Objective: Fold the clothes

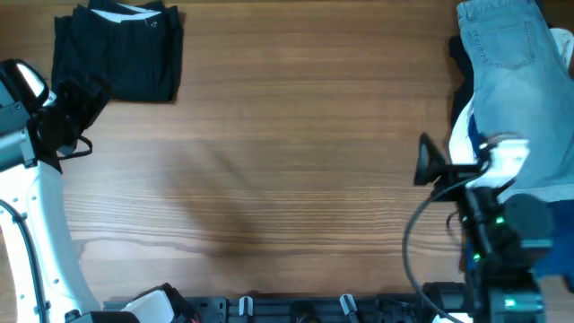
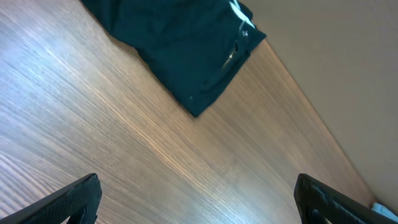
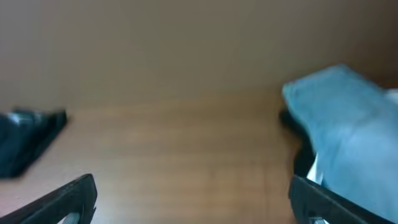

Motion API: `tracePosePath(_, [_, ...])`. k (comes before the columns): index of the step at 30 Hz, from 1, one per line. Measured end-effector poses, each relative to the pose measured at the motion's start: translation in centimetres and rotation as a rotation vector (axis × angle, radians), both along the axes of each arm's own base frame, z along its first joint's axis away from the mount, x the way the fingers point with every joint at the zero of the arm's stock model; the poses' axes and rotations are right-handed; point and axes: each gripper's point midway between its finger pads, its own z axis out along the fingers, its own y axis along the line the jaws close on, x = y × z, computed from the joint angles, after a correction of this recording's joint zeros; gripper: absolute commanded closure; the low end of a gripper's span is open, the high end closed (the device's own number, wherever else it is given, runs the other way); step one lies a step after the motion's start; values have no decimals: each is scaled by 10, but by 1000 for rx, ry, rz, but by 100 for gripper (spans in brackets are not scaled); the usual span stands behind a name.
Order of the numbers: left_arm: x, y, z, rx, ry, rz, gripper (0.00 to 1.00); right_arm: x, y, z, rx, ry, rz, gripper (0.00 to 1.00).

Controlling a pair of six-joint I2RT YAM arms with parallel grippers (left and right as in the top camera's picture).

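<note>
The black cloth (image 1: 117, 49) is lying folded in the far left corner of the table (image 1: 287, 161). It is making a neat square shape, with a bit of white showing at its far edge.

The left gripper (image 2: 198, 204) is hanging over the wood near the left edge, just beside the black cloth but not touching it. Its two fingers (image 2: 78, 198) are standing wide apart, and nothing is sitting between them.

A pile of other clothes is lying along the right edge. The light blue jeans (image 1: 507, 63) are sitting on top, reaching toward the far right corner. A white cloth (image 1: 462, 144) is peeking out from under them, and a bright blue cloth (image 1: 563, 224) is showing at the very edge.

The right gripper (image 3: 193, 202) is hanging by the right edge, close to this pile. Its fingers (image 3: 74, 194) are also spread wide, and they are holding nothing. The jeans are lying just past its right finger.
</note>
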Motion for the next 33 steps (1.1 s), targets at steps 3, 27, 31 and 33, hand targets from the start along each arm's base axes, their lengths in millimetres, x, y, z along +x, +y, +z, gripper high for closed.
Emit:
tracePosePath(3, [0,0,0,0,0,0,0,1,5,-34,-7,-140,29,0])
tracePosePath(27, [0,0,0,0,0,0,0,-16,5,-97,-4,-199,28,0])
tracePosePath(31, [-3,-1,-3,-7,18,1,0,-16,5,-97,-4,-199,28,0])
tracePosePath(33, [-6,-2,-6,-9,34,3,0,-16,5,-97,-4,-199,28,0])
